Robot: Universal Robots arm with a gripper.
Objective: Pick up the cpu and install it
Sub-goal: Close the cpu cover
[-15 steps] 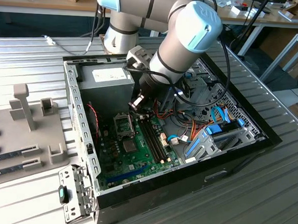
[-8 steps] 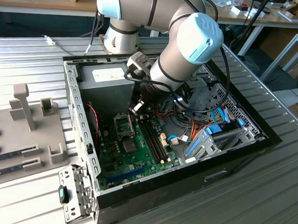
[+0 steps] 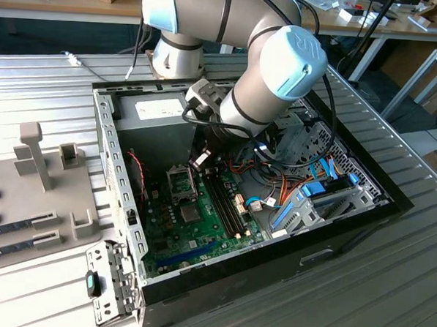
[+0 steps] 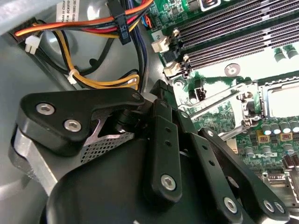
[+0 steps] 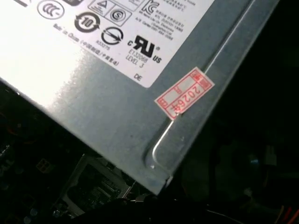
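Black linkage claw (image 4: pixel 187 100), fully closed, hangs inside the open computer case (image 3: pixel 362 215), beside the bright open metal-framed processor socket (image 4: pixel 280 100).

Grey metal power supply box (image 5: pixel 117 121), white label (image 5: pixel 93 32), red sticker (image 5: pixel 184 93) near edge; dark surroundings.

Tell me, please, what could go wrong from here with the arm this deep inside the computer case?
The cable bundle runs close beside the gripper and could snag. The socket's raised metal frame stands near the gripper, so a sideways drift might bend it. The power supply looms near the wrist, leaving little room to turn.
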